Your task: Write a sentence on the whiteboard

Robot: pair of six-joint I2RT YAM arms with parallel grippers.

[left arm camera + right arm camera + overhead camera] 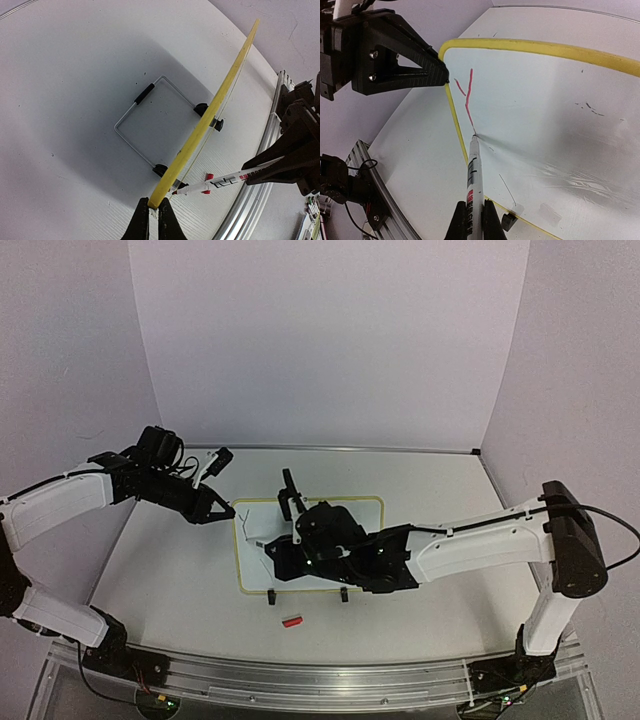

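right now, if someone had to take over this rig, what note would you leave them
Left gripper: jaws shut on the yellow frame of the whiteboard, at a corner.
Right gripper: jaws shut on the marker, with its tip touching the board near that same corner.
Done: a few red strokes, which look like a first letter Y.
Left: the rest of the sentence. Most of the board is blank apart from faint smudges.
A small red piece, likely the cap, lies on the table in front of the board.
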